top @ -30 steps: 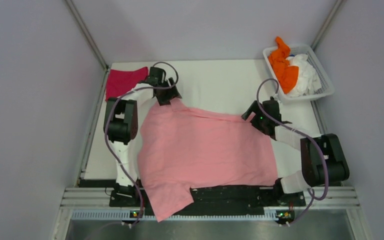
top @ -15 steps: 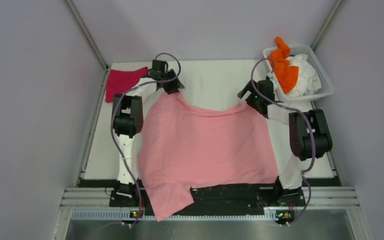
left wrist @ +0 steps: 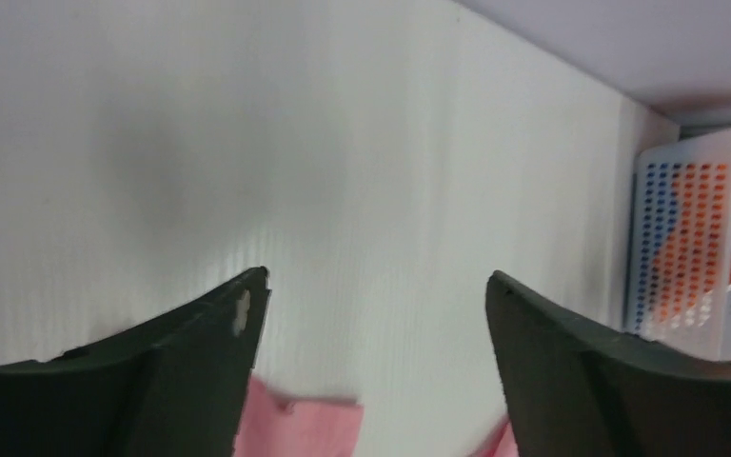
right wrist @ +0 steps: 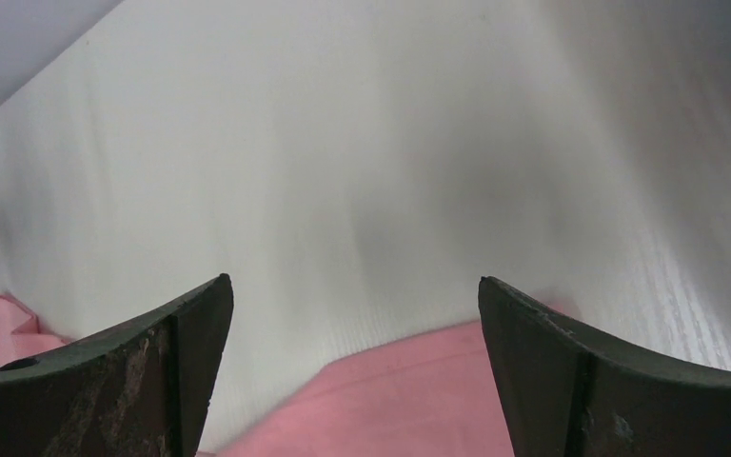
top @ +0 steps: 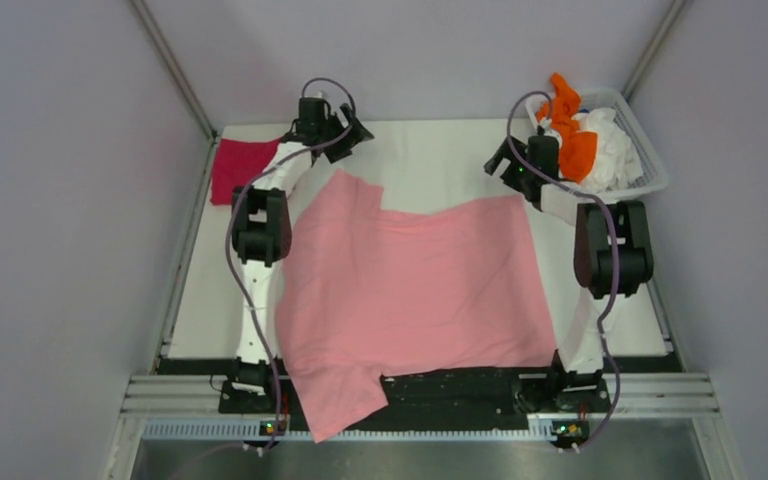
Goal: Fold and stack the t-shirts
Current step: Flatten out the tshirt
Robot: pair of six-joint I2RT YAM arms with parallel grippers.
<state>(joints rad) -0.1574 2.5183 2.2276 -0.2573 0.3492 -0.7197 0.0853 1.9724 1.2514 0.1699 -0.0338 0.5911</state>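
The large light pink t-shirt (top: 415,285) lies spread flat on the table, one sleeve hanging over the near edge. A deep magenta-red shirt (top: 237,164) lies at the far left corner. Orange (top: 570,130) and white (top: 612,148) shirts sit in the basket. My left gripper (top: 348,128) is open and empty above the table beyond the pink shirt's far left corner (left wrist: 309,428). My right gripper (top: 505,160) is open and empty just past the pink shirt's far right corner (right wrist: 409,400).
A white slatted plastic basket (top: 650,170) stands at the far right corner; it also shows in the left wrist view (left wrist: 685,238). Grey walls enclose the table on three sides. Bare white table (top: 430,160) lies between the grippers.
The left gripper carried the pink shirt's far edge toward the back, let it go and opened. The shirt now lies flat and both arms are stretched farther back.
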